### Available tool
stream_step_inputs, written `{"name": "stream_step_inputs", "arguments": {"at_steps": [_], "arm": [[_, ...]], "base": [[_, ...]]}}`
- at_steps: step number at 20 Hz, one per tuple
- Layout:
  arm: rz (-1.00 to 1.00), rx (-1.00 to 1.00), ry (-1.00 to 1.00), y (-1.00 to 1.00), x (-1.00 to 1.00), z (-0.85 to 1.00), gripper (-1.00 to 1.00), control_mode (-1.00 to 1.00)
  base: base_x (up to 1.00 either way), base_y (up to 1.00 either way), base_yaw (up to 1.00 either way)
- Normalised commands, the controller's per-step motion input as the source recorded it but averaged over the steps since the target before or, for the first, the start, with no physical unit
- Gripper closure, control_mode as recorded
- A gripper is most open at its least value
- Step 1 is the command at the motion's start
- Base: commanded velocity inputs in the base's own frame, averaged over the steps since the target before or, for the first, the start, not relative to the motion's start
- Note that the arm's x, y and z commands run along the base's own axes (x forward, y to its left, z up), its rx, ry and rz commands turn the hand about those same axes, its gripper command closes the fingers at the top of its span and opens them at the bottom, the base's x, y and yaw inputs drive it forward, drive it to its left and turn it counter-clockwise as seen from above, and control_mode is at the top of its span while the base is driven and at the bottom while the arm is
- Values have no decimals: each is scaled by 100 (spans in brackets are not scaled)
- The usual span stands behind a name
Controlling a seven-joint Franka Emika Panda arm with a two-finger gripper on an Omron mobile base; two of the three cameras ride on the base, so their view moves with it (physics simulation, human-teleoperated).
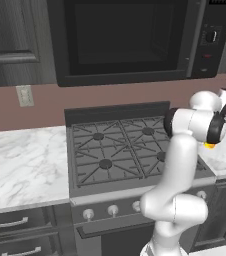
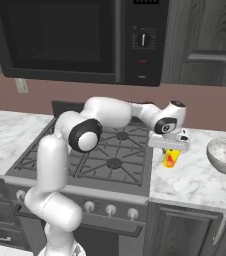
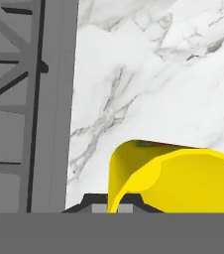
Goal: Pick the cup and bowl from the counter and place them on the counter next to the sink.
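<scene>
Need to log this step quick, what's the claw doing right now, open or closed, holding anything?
Claw: closed on the small yellow tapered cup with the red-orange mark, by the white marble counter.

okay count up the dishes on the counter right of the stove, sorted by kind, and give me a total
Cups: 1, the yellow cup under the gripper.
Bowls: 1, the grey-white bowl to its right.
Total: 2.
</scene>
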Motion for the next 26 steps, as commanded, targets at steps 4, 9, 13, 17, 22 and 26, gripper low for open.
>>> {"name": "stream_step_inputs", "arguments": {"at_steps": [4, 9, 13, 17, 22, 26], "arm": [[10, 0, -12, 15, -66, 40, 100, -100], [10, 0, -12, 29, -49, 37, 100, -100], [10, 0, -8, 47, -34, 30, 100, -100], [10, 0, -4, 66, -31, 36, 100, -100], [8, -2, 0, 79, -44, 32, 100, -100], [6, -2, 0, 76, -61, 18, 100, -100]], "base": [[0, 0, 0], [0, 0, 0], [0, 0, 0], [0, 0, 0], [0, 0, 0], [0, 0, 0]]}}
